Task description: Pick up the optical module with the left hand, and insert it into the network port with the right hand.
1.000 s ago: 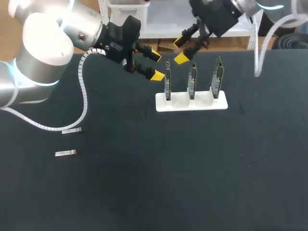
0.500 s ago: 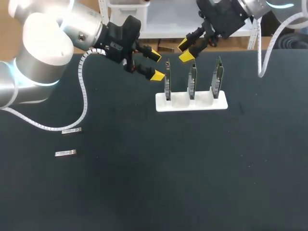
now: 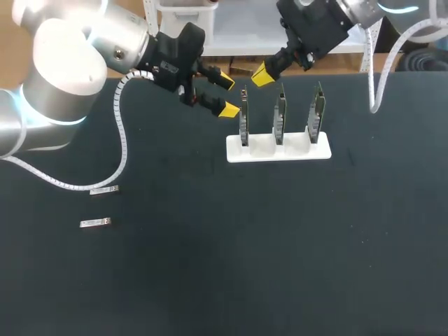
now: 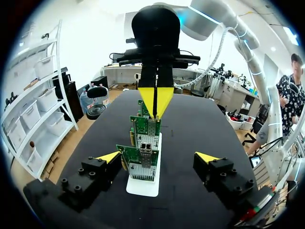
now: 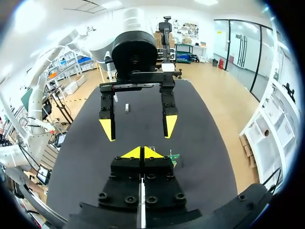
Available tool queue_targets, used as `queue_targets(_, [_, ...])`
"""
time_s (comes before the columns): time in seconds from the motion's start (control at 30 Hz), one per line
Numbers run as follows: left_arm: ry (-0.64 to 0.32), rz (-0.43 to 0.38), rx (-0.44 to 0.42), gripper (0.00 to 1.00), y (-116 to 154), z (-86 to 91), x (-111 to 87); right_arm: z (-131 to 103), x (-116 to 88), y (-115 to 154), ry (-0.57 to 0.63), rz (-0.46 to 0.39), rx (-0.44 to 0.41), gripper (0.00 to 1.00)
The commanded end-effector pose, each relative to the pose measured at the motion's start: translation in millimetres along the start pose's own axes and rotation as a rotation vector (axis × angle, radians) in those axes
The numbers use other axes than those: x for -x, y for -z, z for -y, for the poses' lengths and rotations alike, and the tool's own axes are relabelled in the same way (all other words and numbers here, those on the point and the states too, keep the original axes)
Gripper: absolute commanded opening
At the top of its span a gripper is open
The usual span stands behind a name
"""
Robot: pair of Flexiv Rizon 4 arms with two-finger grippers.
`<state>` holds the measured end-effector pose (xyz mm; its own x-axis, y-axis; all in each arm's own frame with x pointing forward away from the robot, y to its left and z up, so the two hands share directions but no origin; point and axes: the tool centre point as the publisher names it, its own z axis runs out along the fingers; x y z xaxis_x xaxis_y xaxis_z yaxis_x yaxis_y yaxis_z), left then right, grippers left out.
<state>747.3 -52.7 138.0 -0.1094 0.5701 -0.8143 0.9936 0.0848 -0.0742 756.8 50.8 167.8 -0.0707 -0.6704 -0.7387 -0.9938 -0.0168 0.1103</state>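
Observation:
Two small silver optical modules lie on the black table at the left, far from both grippers; one module shows beyond the left gripper in the right wrist view. A white stand holds three upright network cards. My left gripper hovers open just left of the leftmost card, nothing between its fingers. In its wrist view the left gripper has the nearest card ahead between its tips. My right gripper is shut and empty, above and behind the cards, facing the left gripper.
The white stand sits at the table's back middle. A white coiled cable from my left arm hangs down to the table near the modules. The table's back edge runs just behind the grippers.
My right gripper has closed from wide open to shut on nothing, drifting slightly sideways above the cards. The left arm and the modules have not moved.

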Motion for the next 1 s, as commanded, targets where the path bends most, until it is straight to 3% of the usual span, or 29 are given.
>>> queue_targets(0.03, [0.001,-0.004,-0.003,1.0,-0.4,-1.7,0.8,3.4,3.7,-4.9,0.004,-0.009,0.01,0.0])
queue_targets(1.0, [0.001,-0.004,-0.003,1.0,-0.4,-1.7,0.8,16.7,4.2,-27.9,-0.003,-0.033,0.048,0.0])
